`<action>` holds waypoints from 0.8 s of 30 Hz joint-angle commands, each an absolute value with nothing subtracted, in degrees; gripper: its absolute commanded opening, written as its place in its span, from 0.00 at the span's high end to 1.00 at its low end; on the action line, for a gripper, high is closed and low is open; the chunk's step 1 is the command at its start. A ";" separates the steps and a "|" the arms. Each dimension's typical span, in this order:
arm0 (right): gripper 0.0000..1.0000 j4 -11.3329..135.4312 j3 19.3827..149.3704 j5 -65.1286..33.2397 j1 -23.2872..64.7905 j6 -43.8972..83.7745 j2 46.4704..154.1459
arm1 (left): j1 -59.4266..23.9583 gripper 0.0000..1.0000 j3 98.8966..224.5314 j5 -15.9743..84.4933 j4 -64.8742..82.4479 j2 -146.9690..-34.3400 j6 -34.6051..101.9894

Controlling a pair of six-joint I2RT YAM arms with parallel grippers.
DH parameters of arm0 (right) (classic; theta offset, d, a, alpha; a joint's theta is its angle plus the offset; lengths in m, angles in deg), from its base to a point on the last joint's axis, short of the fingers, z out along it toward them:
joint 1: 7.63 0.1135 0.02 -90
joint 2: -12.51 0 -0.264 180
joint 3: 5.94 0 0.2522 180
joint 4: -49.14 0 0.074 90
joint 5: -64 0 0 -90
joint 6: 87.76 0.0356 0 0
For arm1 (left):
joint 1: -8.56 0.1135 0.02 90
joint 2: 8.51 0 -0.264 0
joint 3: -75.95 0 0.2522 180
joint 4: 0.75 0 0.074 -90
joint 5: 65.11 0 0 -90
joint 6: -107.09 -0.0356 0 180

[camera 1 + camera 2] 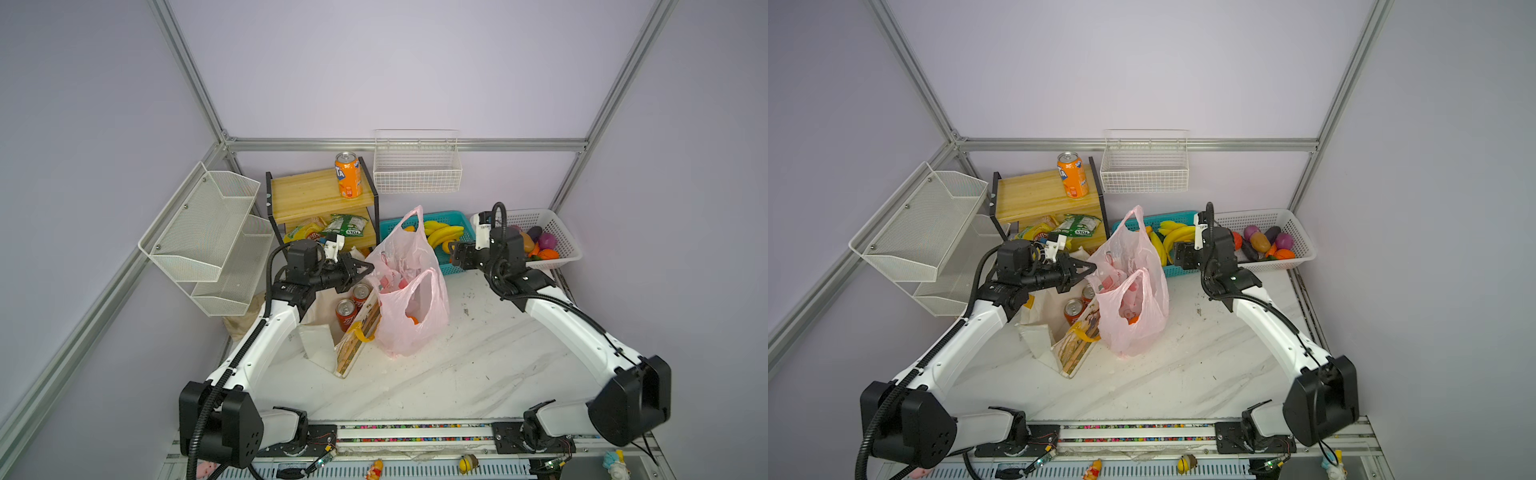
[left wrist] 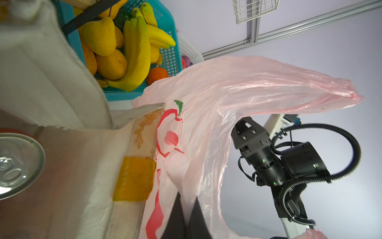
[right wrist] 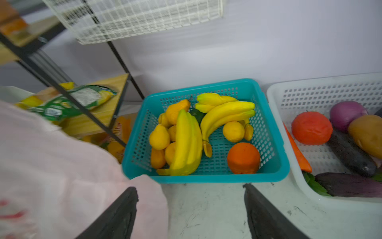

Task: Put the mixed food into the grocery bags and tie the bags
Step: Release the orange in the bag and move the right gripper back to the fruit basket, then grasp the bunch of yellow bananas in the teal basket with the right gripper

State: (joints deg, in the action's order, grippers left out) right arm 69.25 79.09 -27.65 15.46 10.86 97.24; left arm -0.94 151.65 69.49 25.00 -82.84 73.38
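- left end effector [image 1: 367, 267]: pressed together, pinching the rim film of the pink bag [image 1: 409, 320]. The left wrist view shows film caught between the fingers [image 2: 173, 223].
- cans [image 1: 345, 313]: two, just below that end effector, inside the tote [image 1: 316, 340]. Both upright, tops up, long axis vertical. The tote is slumped, mouth open upward.
- pink bag: at the left tip, between the two end effectors, standing on the surface [image 1: 478, 365]. Long axis vertical, mouth up, both handle loops raised. One bagged fruit [image 1: 412, 320] shows through the film, low down.
- right end effector [image 3: 190, 207]: spread wide, nothing in it. It hangs just past the bag and points at the teal basket [image 3: 206, 178], which is just ahead and below.
- orange [image 3: 243, 158]: the fruit nearest that end effector, in the basket's near corner. It is round with no long axis, so any approach angle works.
- Step, my read: loading the pink bag. Left props the mouth open and right goes for fruit. Neither bag is tied yet.
- Next move calls for: right drops into the basket, closes on the orange and lifts clear of the wall. It then swings back over the bag mouth and releases. Left should hold its pinch, or the thin film may sag shut.
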 commanded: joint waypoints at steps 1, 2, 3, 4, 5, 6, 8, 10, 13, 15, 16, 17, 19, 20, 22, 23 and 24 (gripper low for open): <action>0.16 69.16 83.66 -33.92 14.80 8.36 104.17 | 0.39 1.00 149.64 71.27 24.97 -82.56 70.94; 0.16 69.35 85.17 -33.67 14.76 8.09 106.51 | 0.62 1.00 149.65 71.27 25.20 -82.52 70.67; 0.16 69.65 86.74 -33.11 14.66 7.72 109.13 | 0.96 1.00 149.69 71.29 25.52 -82.52 70.48; 0.16 69.88 88.47 -32.29 14.61 7.81 111.31 | 1.23 1.00 149.81 71.36 25.78 -82.69 70.27; 0.16 69.61 89.92 -30.97 14.41 8.20 113.48 | 1.42 1.00 149.98 71.47 26.18 -82.90 70.11; 0.16 69.54 91.12 -29.94 14.30 8.73 115.38 | 1.48 1.00 150.22 71.57 26.52 -83.11 69.95; 0.17 69.68 94.07 -27.53 14.34 10.10 119.17 | 1.52 1.00 150.60 71.63 27.08 -83.49 69.71; 0.18 70.15 96.48 -26.00 14.31 10.48 122.39 | 1.61 1.00 150.62 71.44 27.15 -83.48 69.73; 0.20 70.20 99.11 -23.96 14.33 10.36 125.81 | 1.61 1.00 150.57 71.16 27.23 -83.31 69.49; 0.21 70.30 100.65 -20.27 14.29 9.93 127.80 | 1.70 1.00 150.53 70.77 27.67 -83.22 69.12; 0.21 70.27 101.57 -18.59 14.36 9.80 128.77 | 1.75 1.00 150.48 70.59 27.80 -83.22 68.95; 0.21 70.33 102.55 -17.09 14.46 9.73 129.70 | 1.79 1.00 150.41 70.60 27.92 -83.22 68.94; 0.20 69.84 103.52 -16.68 14.86 9.94 130.98 | 1.87 1.00 150.40 70.74 28.03 -83.22 68.86; 0.20 69.38 103.84 -17.02 15.07 10.23 131.52 | 1.88 1.00 150.45 70.69 28.09 -83.14 68.86; 0.20 69.79 105.31 -17.35 15.45 10.29 133.21 | 1.96 1.00 150.40 70.63 28.37 -83.05 68.77; 0.20 70.40 106.43 -17.95 15.72 10.22 134.45 | 1.96 1.00 150.53 70.63 28.62 -82.96 68.68; 0.20 70.87 107.31 -18.51 16.04 9.94 135.35 | 1.96 1.00 150.52 70.59 28.75 -82.89 68.61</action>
State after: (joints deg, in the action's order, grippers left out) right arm 69.99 104.79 -18.82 15.15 9.48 133.39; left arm 1.44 151.65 70.08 28.65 -83.62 70.17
